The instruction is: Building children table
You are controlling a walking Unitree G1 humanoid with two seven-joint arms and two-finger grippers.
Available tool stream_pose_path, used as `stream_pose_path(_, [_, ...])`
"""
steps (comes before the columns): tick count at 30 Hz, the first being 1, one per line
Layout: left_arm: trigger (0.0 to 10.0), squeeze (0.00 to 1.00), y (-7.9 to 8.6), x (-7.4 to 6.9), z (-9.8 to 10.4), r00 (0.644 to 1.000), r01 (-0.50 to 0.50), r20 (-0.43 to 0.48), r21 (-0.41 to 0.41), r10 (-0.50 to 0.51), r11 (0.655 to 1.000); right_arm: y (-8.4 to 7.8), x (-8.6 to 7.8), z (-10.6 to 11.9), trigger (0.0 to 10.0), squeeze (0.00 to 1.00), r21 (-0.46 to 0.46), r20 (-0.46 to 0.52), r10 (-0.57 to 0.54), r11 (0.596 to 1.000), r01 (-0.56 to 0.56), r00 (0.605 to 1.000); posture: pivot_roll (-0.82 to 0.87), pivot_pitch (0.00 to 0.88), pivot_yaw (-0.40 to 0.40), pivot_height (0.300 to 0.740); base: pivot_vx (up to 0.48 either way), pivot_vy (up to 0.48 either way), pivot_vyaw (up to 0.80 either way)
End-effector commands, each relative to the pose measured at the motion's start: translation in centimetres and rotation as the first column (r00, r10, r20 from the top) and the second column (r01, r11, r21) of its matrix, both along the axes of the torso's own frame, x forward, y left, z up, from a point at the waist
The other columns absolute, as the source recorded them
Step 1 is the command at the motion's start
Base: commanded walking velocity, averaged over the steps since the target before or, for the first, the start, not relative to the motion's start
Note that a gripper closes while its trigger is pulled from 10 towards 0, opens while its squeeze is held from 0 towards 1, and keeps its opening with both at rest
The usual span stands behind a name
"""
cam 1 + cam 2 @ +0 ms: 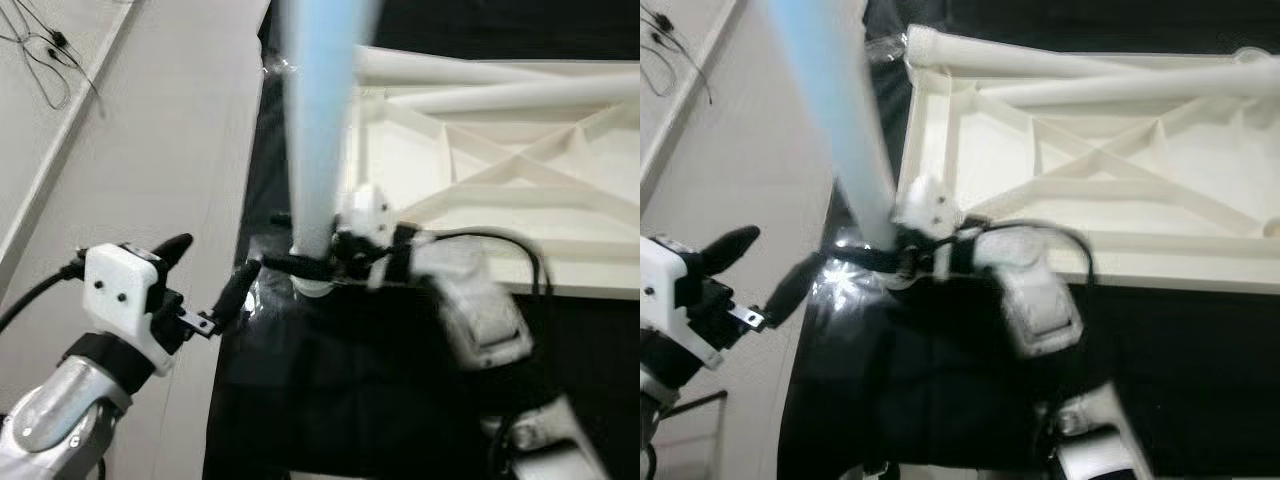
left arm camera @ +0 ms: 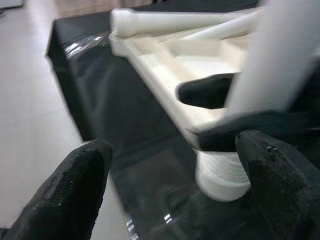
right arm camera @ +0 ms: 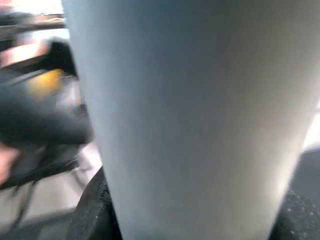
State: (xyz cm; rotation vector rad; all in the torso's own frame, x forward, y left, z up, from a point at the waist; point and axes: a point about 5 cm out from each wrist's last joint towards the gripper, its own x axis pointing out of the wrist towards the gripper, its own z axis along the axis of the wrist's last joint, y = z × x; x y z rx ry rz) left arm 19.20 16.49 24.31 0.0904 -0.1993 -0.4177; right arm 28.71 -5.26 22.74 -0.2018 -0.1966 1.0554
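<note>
Left gripper (image 1: 215, 285): fingers apart, off the black sheet's (image 1: 330, 390) left edge. Right gripper (image 1: 320, 265): clamped on upright pale-blue leg (image 1: 318, 130) at inverted tabletop's (image 1: 520, 170) near-left corner. Advice: keep leg vertical, seat squarely.

A black glossy sheet (image 1: 300, 400) covers the low surface that carries everything, its edge falling next to the pale floor (image 1: 170, 150) on the robot's left. On the sheet lies the white table top (image 1: 1090, 170), turned upside down so that its ribbed underside with crossing diagonal braces faces up. Two white table legs (image 1: 1110, 80) lie across the far part of that underside, side by side and slightly angled to each other. A pale blue-white leg (image 1: 320, 130) stands upright with its threaded white end (image 2: 222, 175) on the sheet, just beside the near corner of the top. Thin black cables (image 1: 45, 50) lie on the floor at the far left.
</note>
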Motion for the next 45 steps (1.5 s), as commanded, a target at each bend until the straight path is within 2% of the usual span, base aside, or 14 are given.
stream_pose_path(1, [10.0, 0.00, -0.2, -0.1, -0.5, 0.999, 0.003, -0.034, 0.004, -0.003, 1.000, -0.2, -0.5, -4.1, 10.0, 0.00, -0.048, -0.240, -0.188, 0.982, 0.182, 0.952, 0.03, 0.421, 0.047, 0.740, 0.000, 0.000, 0.00])
stream_pose_path(9, [10.0, 0.00, -0.7, 0.1, -0.2, 0.998, 0.047, -0.038, 0.014, -0.047, 0.999, 0.0, -2.0, -4.5, 10.0, 0.00, 0.107, -0.236, -0.403, 0.893, 0.436, 0.884, 0.03, 0.419, 0.071, 0.740, 0.000, 0.000, 0.00])
stream_pose_path(16, [10.0, 0.00, -0.9, 0.6, 0.4, 0.997, 0.070, -0.013, 0.034, -0.069, 0.997, 0.8, -3.1, -3.8, 10.0, 0.00, 0.158, -0.186, -0.413, 0.883, 0.442, 0.892, 0.03, 0.407, 0.076, 0.740, 0.000, 0.000, 0.00])
stream_pose_path(17, [10.0, 0.00, -1.2, 0.9, 0.6, 0.997, 0.083, -0.002, 0.035, -0.083, 0.996, 2.0, -3.7, -2.5, 10.0, 0.00, 0.187, -0.125, -0.299, 0.929, 0.319, 0.946, 0.02, 0.401, 0.073, 0.740, 0.000, 0.000, 0.00])
stream_pose_path(20, [10.0, 0.00, -1.5, 1.1, 0.6, 0.995, 0.096, 0.003, 0.033, -0.096, 0.995, 2.8, -3.5, -1.2, 10.0, 0.00, 0.196, -0.054, -0.138, 0.970, 0.146, 0.989, 0.00, 0.387, 0.059, 0.740, 0.000, 0.000, 0.00])
stream_pose_path(21, [10.0, 0.00, -1.5, 1.1, 0.6, 0.995, 0.096, 0.003, 0.033, -0.096, 0.995, 2.8, -3.5, -1.2, 10.0, 0.00, 0.196, -0.054, -0.138, 0.970, 0.146, 0.989, 0.00, 0.387, 0.059, 0.740, 0.000, 0.000, 0.00])
stream_pose_path(23, [10.0, 0.00, -1.7, 1.3, 0.9, 0.994, 0.107, 0.014, 0.028, -0.108, 0.994, 2.5, -2.5, 0.0, 10.0, 0.00, 0.151, -0.005, 0.094, 0.984, -0.093, 0.996, -0.01, 0.383, 0.057, 0.740, 0.000, 0.000, 0.00])
stream_pose_path(25, [10.0, 0.00, -1.7, 1.4, 1.0, 0.994, 0.110, 0.018, 0.027, -0.111, 0.994, 2.2, -2.0, 0.5, 10.0, 0.00, 0.132, 0.013, 0.162, 0.978, -0.162, 0.987, -0.01, 0.385, 0.055, 0.740, 0.000, 0.000, 0.00])
stream_pose_path(26, [10.0, 0.00, -1.8, 1.5, 1.1, 0.993, 0.113, 0.019, 0.022, -0.113, 0.993, 1.6, -1.4, 0.9, 10.0, 0.00, 0.109, 0.005, 0.249, 0.963, -0.248, 0.969, -0.01, 0.385, 0.055, 0.740, 0.000, 0.000, 0.00])
stream_pose_path(27, [10.0, 0.00, -1.8, 1.4, 1.0, 0.993, 0.120, 0.014, 0.026, -0.120, 0.992, 0.8, -0.4, 0.8, 10.0, 0.00, 0.021, 0.003, 0.349, 0.937, -0.349, 0.937, -0.01, 0.392, 0.048, 0.740, 0.000, 0.000, 0.00])
stream_pose_path(28, [10.0, 0.00, -1.8, 1.4, 1.0, 0.993, 0.120, 0.014, 0.026, -0.120, 0.992, 0.8, -0.4, 0.8, 10.0, 0.00, 0.021, 0.003, 0.349, 0.937, -0.349, 0.937, -0.01, 0.392, 0.048, 0.740, 0.000, 0.000, 0.00])
stream_pose_path(31, [10.0, 0.00, -2.0, 1.2, 0.6, 0.990, 0.140, -0.012, 0.034, -0.140, 0.990, -1.3, 2.2, 0.3, 10.0, 0.00, -0.189, -0.057, 0.505, 0.841, -0.506, 0.861, 0.00, 0.406, 0.049, 0.740, 0.000, 0.000, 0.00])
stream_pose_path(39, [10.0, 0.00, -2.4, 0.7, 0.4, 0.988, 0.153, -0.027, 0.035, -0.152, 0.988, -0.7, 3.7, 1.0, 10.0, 0.00, -0.258, -0.078, 0.576, 0.777, -0.574, 0.814, 0.04, 0.401, 0.041, 0.740, 0.000, 0.000, 0.00])
stream_pose_path(45, [10.0, 0.00, -2.5, 0.1, 0.3, 0.988, 0.150, -0.036, 0.027, -0.149, 0.988, -0.3, 3.9, 0.2, 10.0, 0.00, -0.362, -0.125, 0.657, 0.668, -0.651, 0.743, 0.07, 0.409, 0.049, 0.740, 0.000, 0.000, 0.00])
